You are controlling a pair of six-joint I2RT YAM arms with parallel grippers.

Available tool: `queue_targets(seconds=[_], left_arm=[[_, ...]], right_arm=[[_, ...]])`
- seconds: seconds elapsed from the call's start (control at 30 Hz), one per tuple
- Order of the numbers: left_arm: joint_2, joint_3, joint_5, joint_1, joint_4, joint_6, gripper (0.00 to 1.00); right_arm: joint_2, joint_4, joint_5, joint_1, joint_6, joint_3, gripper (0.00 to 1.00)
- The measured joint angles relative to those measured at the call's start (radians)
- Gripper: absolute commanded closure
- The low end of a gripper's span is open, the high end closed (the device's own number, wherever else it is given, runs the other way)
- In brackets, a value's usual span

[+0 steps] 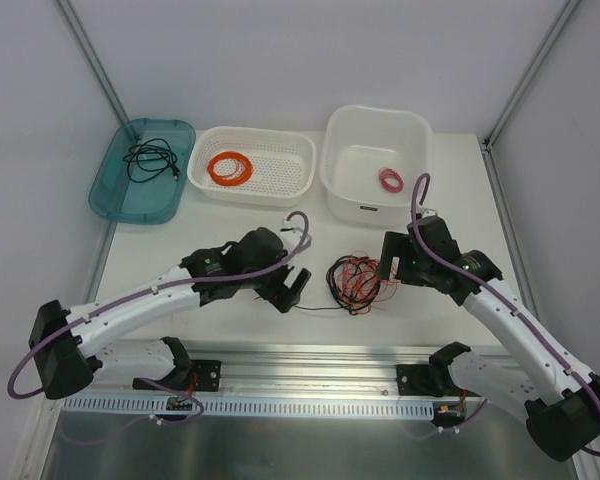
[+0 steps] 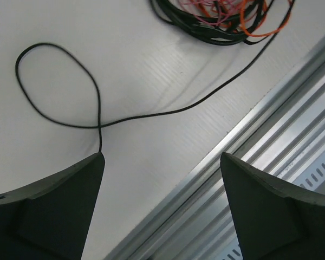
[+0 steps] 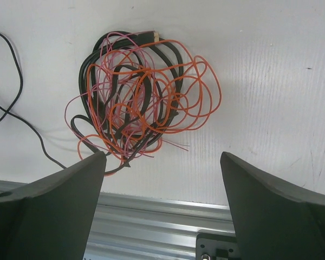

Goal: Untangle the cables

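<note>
The cables [image 1: 357, 280] lie in a loose tangle of black, orange and pink wire on the white table between my two grippers. In the right wrist view the cables [image 3: 141, 97] sit just ahead of my right gripper [image 3: 162, 162], which is open with only bare table between its fingers. One thin black strand [image 2: 151, 115] trails out of the tangle [image 2: 222, 21] and curls into a loop ahead of my left gripper [image 2: 162, 162], whose jaws are open and empty. Seen from above, the left gripper [image 1: 292, 290] is left of the tangle and the right gripper [image 1: 392, 268] is at its right.
At the back stand a teal tray [image 1: 115, 190] holding a black cable, a white basket [image 1: 280, 175] holding a neat orange coil [image 1: 230, 167], and a white tub [image 1: 350, 150] with a small pink coil [image 1: 390, 180]. An aluminium rail [image 1: 310, 360] runs along the near table edge.
</note>
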Motion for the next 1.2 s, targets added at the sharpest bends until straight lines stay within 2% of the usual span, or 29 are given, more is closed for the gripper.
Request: queue_targets(seconds=[0.27, 0.5, 0.53, 0.63, 0.67, 0.73, 0.77, 0.93, 1.2], left_arm=[[0.270, 0.009, 0.051, -0.155, 0.223, 0.169, 0.15], [0.476, 0.070, 0.121, -0.193, 0.326, 0.228, 0.33], [0.490, 0.072, 0.126, -0.193, 0.335, 0.230, 0.44], [0.512, 0.072, 0.133, -0.193, 0.350, 0.227, 0.66], [0.513, 0.072, 0.136, -0.193, 0.352, 0.225, 0.80], [0.512, 0.072, 0.141, -0.193, 0.359, 0.223, 0.91], [0.507, 0.072, 0.143, -0.193, 0.361, 0.220, 1.00], [0.406, 0.051, 0.146, -0.193, 0.360, 0.204, 1.00], [0.178, 0.043, 0.177, -0.193, 0.358, 0.156, 1.00]], right_arm=[[-0.041, -0.007, 0.003, 0.000, 0.004, 0.000, 0.03], [-0.068, -0.021, 0.003, 0.000, 0.023, 0.000, 0.01], [-0.075, -0.020, 0.004, 0.000, 0.027, 0.000, 0.00], [-0.095, -0.010, 0.004, 0.000, 0.042, -0.008, 0.00], [-0.101, -0.005, 0.003, 0.000, 0.050, -0.015, 0.01], [-0.108, 0.010, 0.004, 0.000, 0.064, -0.032, 0.03], [-0.109, 0.022, 0.003, -0.001, 0.077, -0.043, 0.03], [-0.084, 0.089, -0.009, -0.013, 0.129, -0.099, 0.03], [0.043, 0.241, -0.059, -0.036, 0.221, -0.165, 0.01]])
